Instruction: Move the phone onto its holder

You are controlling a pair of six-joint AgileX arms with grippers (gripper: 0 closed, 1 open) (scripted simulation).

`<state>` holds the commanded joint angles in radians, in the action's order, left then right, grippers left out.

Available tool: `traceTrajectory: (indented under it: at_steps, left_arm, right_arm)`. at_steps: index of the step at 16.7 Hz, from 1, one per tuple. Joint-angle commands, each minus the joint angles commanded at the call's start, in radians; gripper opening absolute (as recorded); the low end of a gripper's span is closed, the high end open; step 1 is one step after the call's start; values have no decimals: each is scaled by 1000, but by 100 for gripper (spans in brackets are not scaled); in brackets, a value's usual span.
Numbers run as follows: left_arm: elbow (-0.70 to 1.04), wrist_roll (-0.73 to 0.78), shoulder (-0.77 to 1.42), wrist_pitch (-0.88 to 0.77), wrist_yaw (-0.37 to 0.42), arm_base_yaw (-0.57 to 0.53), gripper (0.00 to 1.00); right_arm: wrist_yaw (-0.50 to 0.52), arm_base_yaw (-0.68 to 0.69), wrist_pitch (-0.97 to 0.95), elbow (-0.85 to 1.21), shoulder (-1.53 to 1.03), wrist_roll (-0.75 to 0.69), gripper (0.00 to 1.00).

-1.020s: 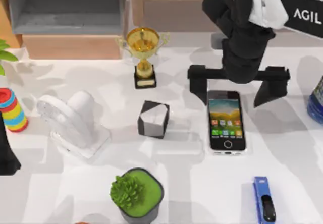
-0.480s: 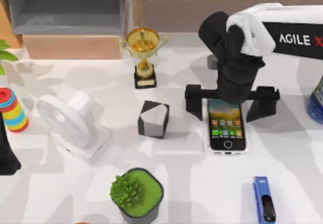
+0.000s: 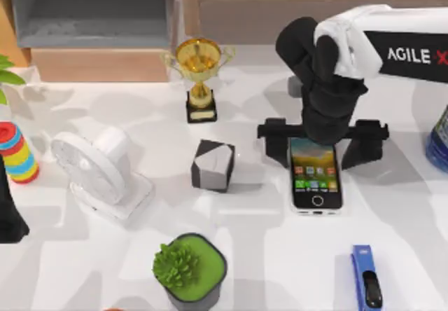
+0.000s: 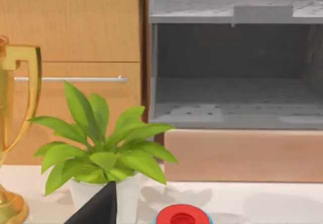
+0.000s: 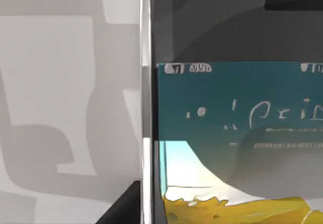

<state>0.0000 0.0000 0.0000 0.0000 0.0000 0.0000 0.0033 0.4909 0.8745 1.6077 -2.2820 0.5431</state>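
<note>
Two open fingers of my right gripper (image 3: 321,143) straddle the phone (image 3: 316,176) top edge, bare table (image 3: 392,213) alongside, holding nothing.

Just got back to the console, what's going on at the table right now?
The right gripper is down over the far end of the phone, fingers spread to either side of it and not yet shut on it. The phone lies flat on the table, screen up. The black-and-white holder sits to the phone's left, apart from it. The left arm is parked at the table's left edge.
</note>
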Motion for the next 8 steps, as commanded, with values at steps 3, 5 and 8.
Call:
traceTrajectory:
  at_steps: [3,5,8]
  left_arm:
    - [0,0,0,0,0,0,100]
    - [0,0,0,0,0,0,100]
    - [0,0,0,0,0,0,100]
  right_arm:
    - [0,0,0,0,0,0,40]
    - [0,0,0,0,0,0,25]
    - [0,0,0,0,0,0,2]
